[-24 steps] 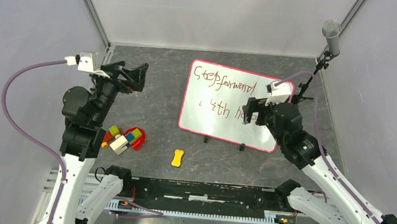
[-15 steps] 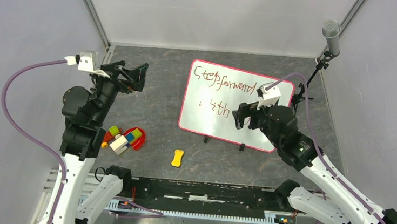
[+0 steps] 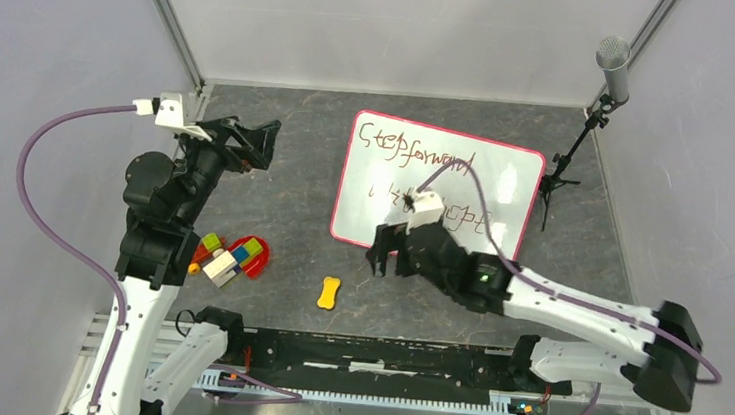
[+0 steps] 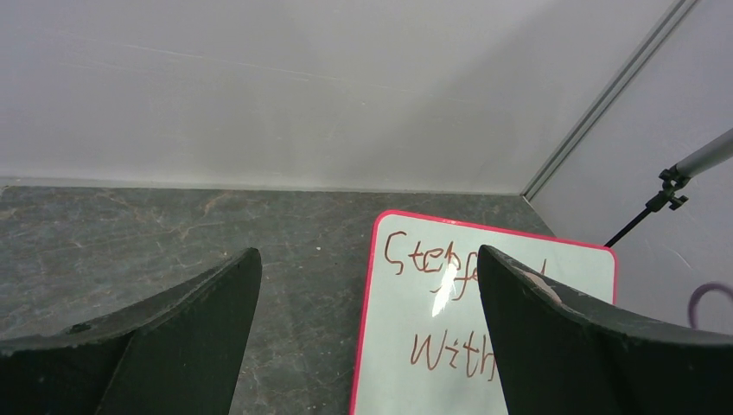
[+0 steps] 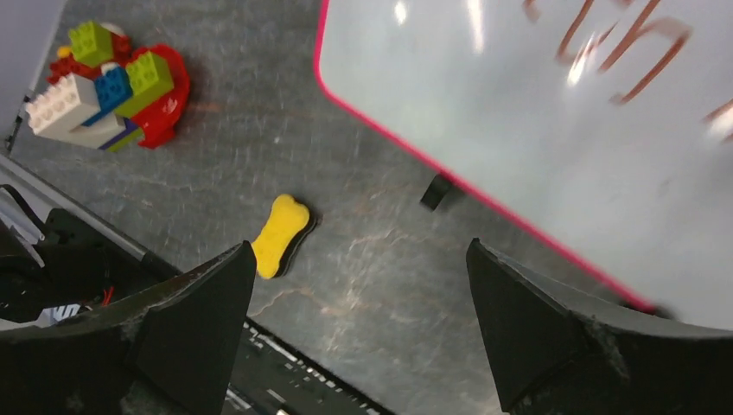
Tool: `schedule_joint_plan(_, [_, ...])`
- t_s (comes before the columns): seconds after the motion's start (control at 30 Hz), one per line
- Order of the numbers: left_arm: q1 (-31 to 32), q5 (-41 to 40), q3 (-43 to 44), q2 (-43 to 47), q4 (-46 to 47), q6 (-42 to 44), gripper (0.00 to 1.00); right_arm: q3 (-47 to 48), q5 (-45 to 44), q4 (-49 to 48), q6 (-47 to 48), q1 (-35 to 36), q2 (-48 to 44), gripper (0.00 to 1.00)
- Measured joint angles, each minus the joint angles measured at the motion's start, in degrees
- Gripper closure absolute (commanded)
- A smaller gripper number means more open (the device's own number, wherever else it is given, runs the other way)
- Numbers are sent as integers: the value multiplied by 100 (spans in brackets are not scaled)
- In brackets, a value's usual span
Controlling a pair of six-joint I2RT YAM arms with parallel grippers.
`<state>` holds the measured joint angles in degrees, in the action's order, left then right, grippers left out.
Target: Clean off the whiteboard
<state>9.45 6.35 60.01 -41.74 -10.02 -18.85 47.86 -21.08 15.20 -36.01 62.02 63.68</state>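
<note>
The whiteboard [image 3: 496, 184] lies at the middle right of the dark table, red-framed, with brown writing "Step forward" and "with" on it; it also shows in the left wrist view [image 4: 449, 346] and the right wrist view [image 5: 519, 112]. A yellow bone-shaped eraser [image 3: 329, 293] lies on the table in front of the board's near left corner [image 5: 280, 234]. My right gripper [image 3: 386, 259] hangs open over the board's near edge, right of the eraser, nothing between its fingers [image 5: 359, 251]. My left gripper [image 3: 264, 146] is open and empty, raised left of the board [image 4: 368, 255].
A pile of coloured toy bricks [image 3: 229, 256] sits at the near left [image 5: 108, 82]. A microphone on a thin black stand [image 3: 612, 58] rises at the back right corner. Grey walls close three sides. A black rail [image 3: 380, 359] runs along the near edge.
My right arm has swung left and toward the near edge, from over the board's right part to its near left edge, uncovering more writing. The left arm has barely shifted.
</note>
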Motion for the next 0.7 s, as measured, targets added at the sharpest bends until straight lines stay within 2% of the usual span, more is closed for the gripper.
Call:
schedule_joint_plan(0.17, [0,-44,0,17,-83,0,0,535,-678,741,-1884,1012,1268,2])
schedule_joint_plan(0.3, [-2,-48,-2,66,-83,0,0,1445,-861,1338,-2903,1355,2347,4])
schedule_joint_plan(0.7, [7,-72,-11,219,-66,-2,0,3285,-1001,2524,-3941,1985,4538,15])
